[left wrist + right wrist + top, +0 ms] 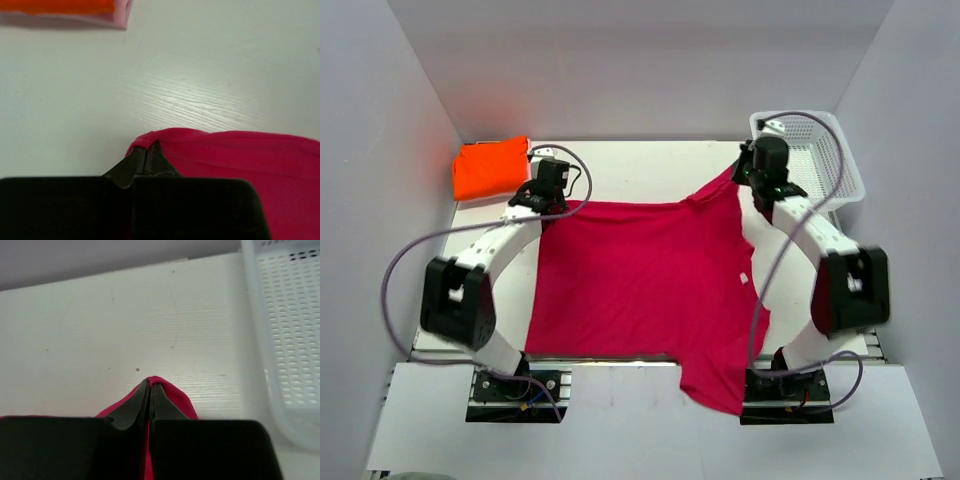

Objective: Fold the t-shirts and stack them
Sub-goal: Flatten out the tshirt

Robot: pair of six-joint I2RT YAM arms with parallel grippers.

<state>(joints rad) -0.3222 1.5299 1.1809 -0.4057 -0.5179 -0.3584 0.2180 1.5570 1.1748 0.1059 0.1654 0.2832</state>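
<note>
Pink t-shirt (640,280): soft cloth, dull, mostly smooth, few small folds at edges. Orange t-shirt (490,168): cloth too, dull. Desk (210,80): white, smooth, faint wood-grain lines, slight shine under light. Mesh basket (292,340): white hard plastic, full of little holes, slight gloss. Left gripper (147,150) and right gripper (150,386): black, dull, hard plastic look. Walls (640,70): plain, dull, smooth.

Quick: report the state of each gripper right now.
Left gripper: closed, pinching an edge of the plain magenta-pink cloth t-shirt.
Right gripper: closed, pinching another edge of the same t-shirt.
</note>
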